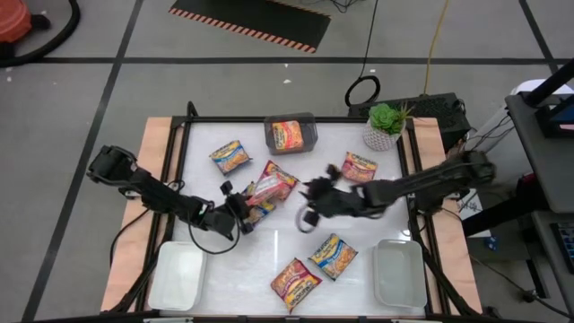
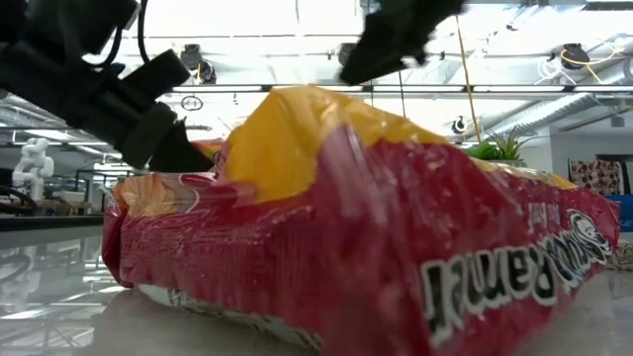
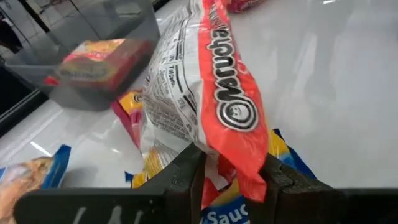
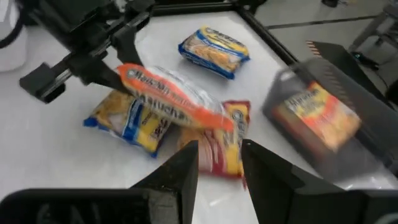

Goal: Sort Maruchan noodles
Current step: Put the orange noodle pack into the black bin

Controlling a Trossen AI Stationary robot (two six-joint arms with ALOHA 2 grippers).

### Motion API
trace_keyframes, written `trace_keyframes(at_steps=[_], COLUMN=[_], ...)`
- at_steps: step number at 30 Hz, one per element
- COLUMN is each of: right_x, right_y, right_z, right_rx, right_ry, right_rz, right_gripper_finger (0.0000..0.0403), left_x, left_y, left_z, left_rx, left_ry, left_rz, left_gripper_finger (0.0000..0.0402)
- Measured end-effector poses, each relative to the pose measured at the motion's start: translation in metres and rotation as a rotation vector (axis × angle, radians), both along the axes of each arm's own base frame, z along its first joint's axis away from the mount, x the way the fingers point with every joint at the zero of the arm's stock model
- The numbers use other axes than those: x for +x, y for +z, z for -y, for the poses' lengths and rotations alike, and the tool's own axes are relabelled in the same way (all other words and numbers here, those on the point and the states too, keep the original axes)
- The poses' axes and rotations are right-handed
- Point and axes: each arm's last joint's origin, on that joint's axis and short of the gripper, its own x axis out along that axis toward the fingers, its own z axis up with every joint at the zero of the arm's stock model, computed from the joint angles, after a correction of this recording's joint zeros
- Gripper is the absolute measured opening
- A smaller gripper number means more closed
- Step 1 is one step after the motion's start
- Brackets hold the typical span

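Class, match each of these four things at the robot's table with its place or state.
Things:
1 orange plastic noodle packet
2 clear grey plastic bin
3 small green plant in a white pot
4 right pincer

Places or states:
A open, holding nothing
B standing at a table corner
C gripped by the left pincer
D holds one red noodle packet

Pairs: 1-C, 2-D, 3-B, 4-A

Seven ramen packets (image 1: 273, 182) scattered; one binned.

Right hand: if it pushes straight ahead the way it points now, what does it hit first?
Probably the red packet lying flat just past the right hand, which is open. The orange Maruchan packet held up by the left hand lies beyond; depth is uncertain.
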Motion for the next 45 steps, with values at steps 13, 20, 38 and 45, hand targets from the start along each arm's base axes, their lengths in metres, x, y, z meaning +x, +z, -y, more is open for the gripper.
trace_keyframes(at_steps=[13,20,38,45], right_x=[-0.088,-0.094,-0.094,-0.098], right_y=[-0.020,-0.024,-0.026,-0.038], right_z=[-0.019,-0.019,-0.019,-0.017], right_rx=[0.092,0.098,0.044,0.040], right_ry=[0.077,0.096,0.118,0.117], right_rz=[0.391,0.440,0.394,0.360], right_gripper_finger=[0.0114,0.0114,0.0114,0.0114], left_x=[0.002,0.007,0.054,0.055], left_y=[0.016,0.020,0.114,0.137], left_z=[-0.016,-0.021,-0.082,-0.144], left_rx=[0.038,0.028,-0.074,-0.204], left_ry=[-0.001,-0.004,-0.141,-0.134], left_rz=[0.010,0.048,0.353,0.397], left_gripper_finger=[0.0052,0.0006,0.0004,0.0004])
